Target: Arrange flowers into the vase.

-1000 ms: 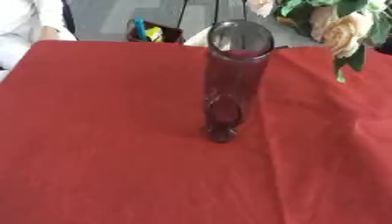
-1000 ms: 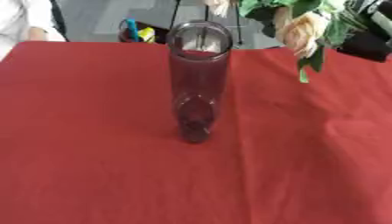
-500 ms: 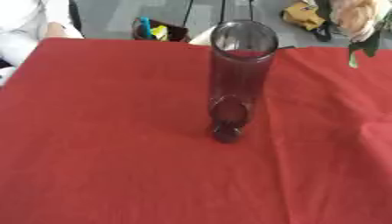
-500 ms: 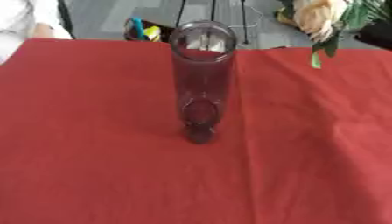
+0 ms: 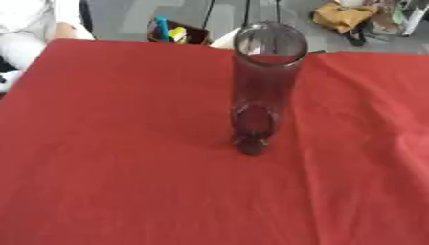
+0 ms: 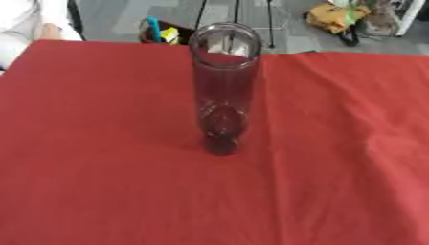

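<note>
Vase [image 5: 261, 81] stands upright mid-surface [image 5: 109, 158] on red cloth, empty — neither hand nor any flower shows, so hand state can't be told. Stems should enter straight down through its wide mouth.

It looks like a lab or studio: grey carpet floor [image 5: 134, 19], tripod legs [image 6: 237, 14] and bags [image 5: 342, 16] behind a red-clothed table [image 5: 109, 143].

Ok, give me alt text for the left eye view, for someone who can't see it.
A tall clear glass vase stands upright and empty near the middle of a red tablecloth. No flowers or robot hands are in view.
</note>
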